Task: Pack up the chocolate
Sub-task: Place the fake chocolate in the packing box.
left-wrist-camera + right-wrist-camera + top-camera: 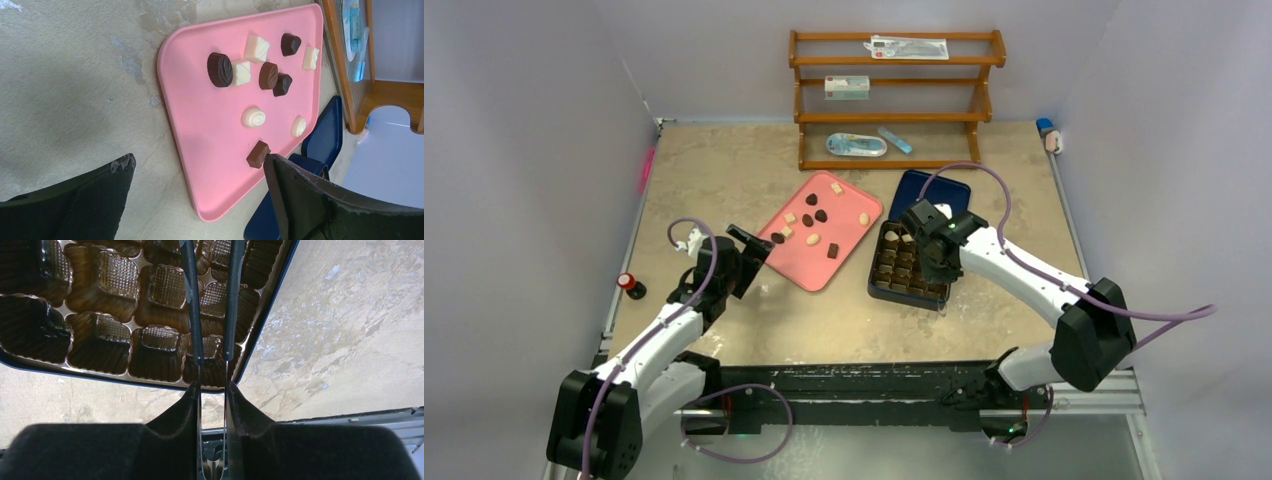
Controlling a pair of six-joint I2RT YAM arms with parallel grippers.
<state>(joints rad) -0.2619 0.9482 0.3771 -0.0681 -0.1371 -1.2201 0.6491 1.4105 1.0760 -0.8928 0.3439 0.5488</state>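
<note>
Several dark and cream-white chocolate pieces (811, 200) lie on the pink tray (799, 265). In the left wrist view they (220, 69) are spread over that tray (200, 130), with a brown square piece (257, 154) beside my right-hand finger. My left gripper (759, 262) (197, 161) is open at the tray's near-left corner and holds nothing. My right gripper (929, 245) (212, 390) is shut on metal tweezers (190, 300) above the dark gridded box (904, 295) (100, 375). The tweezer arms stand apart, and their tips run out of the wrist view. Two pieces (890, 236) sit in the box's far cells.
The box's blue lid (931, 195) lies behind it, next to the tray. A wooden shelf (894, 100) with small packets stands at the back. A small red and black object (631, 285) sits at the table's left edge.
</note>
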